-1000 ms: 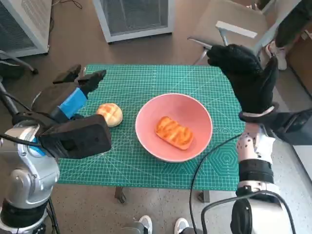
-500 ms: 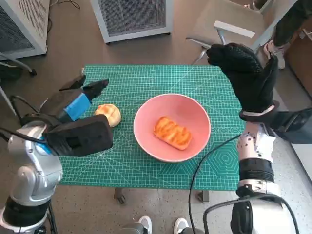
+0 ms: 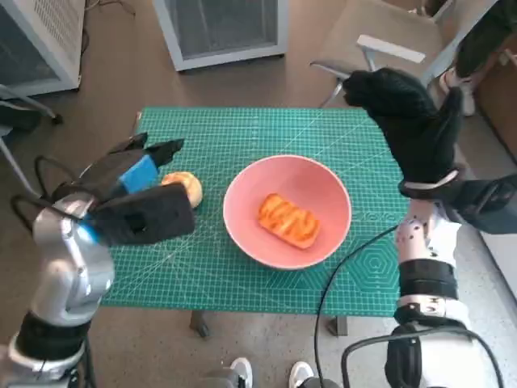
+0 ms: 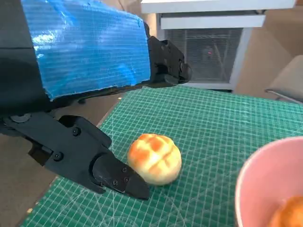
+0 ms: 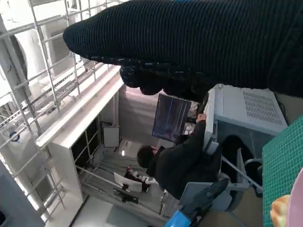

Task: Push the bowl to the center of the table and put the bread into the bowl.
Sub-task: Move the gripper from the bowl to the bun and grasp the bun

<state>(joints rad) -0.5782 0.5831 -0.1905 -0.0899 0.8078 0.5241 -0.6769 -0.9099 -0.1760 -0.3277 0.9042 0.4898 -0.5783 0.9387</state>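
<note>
A pink bowl (image 3: 329, 192) stands near the middle of the green mat-covered table (image 3: 242, 133). An oblong golden bread (image 3: 287, 220) lies inside it. A round bun (image 3: 186, 187) (image 4: 154, 158) lies on the mat just left of the bowl. My left hand (image 3: 133, 170) (image 4: 90, 71) hovers beside the bun with its fingers (image 4: 111, 172) spread, holding nothing. My right hand (image 3: 408, 121) is raised above the table's right edge, away from the bowl, its gloved fingers (image 5: 156, 80) curled around nothing.
White cabinets (image 3: 222, 28) stand on the floor behind the table. A chair (image 3: 388, 44) is at the far right, with a person's leg (image 3: 477, 40) beside it. Another person (image 5: 182, 163) sits at a monitor in the right wrist view. Feet (image 3: 266, 373) show below the table's front edge.
My left hand has moved down, closing in on the round bun. The bowl and its bread stay put. My right hand has hardly moved.
</note>
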